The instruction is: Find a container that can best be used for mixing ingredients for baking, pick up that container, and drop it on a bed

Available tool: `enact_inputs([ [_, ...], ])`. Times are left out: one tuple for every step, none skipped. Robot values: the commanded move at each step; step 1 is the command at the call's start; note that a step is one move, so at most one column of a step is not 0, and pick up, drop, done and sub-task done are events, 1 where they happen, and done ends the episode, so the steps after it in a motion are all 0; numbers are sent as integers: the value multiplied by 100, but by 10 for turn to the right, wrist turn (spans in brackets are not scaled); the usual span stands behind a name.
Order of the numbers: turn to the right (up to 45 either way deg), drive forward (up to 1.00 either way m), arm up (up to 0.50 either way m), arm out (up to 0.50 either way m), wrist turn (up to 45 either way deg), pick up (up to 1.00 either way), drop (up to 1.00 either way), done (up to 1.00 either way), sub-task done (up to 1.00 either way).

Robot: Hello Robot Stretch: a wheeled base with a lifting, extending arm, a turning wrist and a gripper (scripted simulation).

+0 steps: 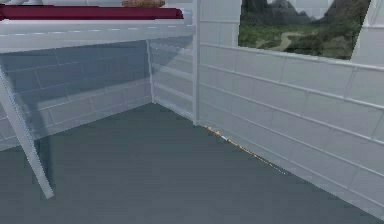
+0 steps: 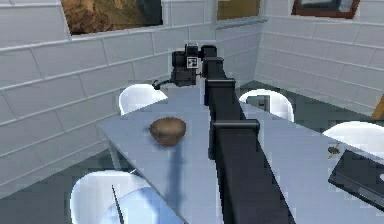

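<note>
Gripper [image 2: 162, 84] reaches over a grey table [image 2: 290, 140] near a white chair [image 2: 138, 98]; whether it holds anything cannot be told. A brown bowl [image 2: 168, 131], contents unclear, sits on the table just beside the dark arm [image 2: 235, 150]. A red-covered bed [image 1: 90, 14] stands near a wall picture.

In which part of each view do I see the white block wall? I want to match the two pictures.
Forward view: the white block wall runs from the middle to the right edge, under a wall picture of green hills.
Arm side view: the white block wall covers the left and the top, behind the grey table.
Shared landmark: probably this wall itself, at the forward view's right and the arm side view's left.
</note>
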Motion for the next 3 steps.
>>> enact_inputs([
  [0, 0, -26, 0, 0, 0, 0, 0, 0],
  [0, 0, 0, 0, 0, 100, 0, 0, 0],
  [0, 0, 10, 0, 0, 0, 0, 0, 0],
])
